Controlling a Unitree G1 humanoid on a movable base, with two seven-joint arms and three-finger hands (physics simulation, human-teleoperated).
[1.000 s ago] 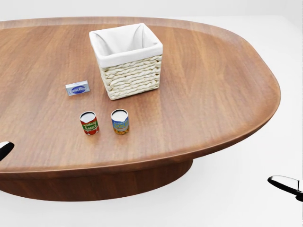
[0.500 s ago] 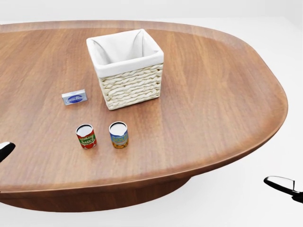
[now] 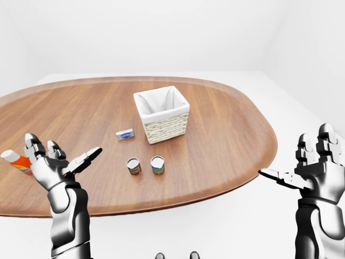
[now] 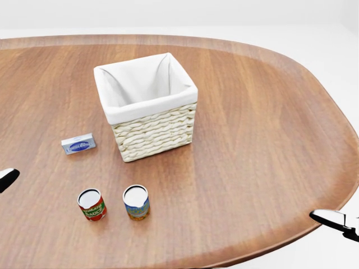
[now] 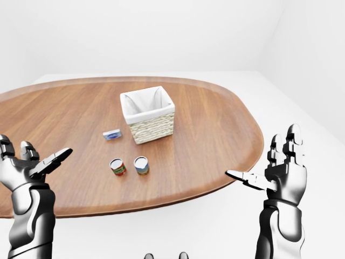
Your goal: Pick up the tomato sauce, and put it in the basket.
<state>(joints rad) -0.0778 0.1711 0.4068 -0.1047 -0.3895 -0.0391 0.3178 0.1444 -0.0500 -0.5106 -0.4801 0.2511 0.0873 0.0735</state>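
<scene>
Oval brown wooden tabletop (image 4: 252, 140), white room. Both robot hands spread open, empty: left (image 3: 51, 164), right (image 3: 315, 170). Approach step; next, reach red-labelled tomato sauce can (image 4: 92, 204), near white-lined wicker basket (image 4: 147, 106).

The left hand (image 3: 51, 164) partly hides an orange-and-white bottle (image 3: 15, 161).

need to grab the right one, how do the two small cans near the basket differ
The red-labelled can stands to the left in the head view; the blue-and-yellow-labelled can stands to its right, closer below the white-lined wicker basket. The red label shows green and white print, fitting tomato sauce; the other label shows blue above orange-yellow. Both are short, upright cylinders with pale tops, similar in size, on the brown wooden table, untouched by either hand.
</scene>
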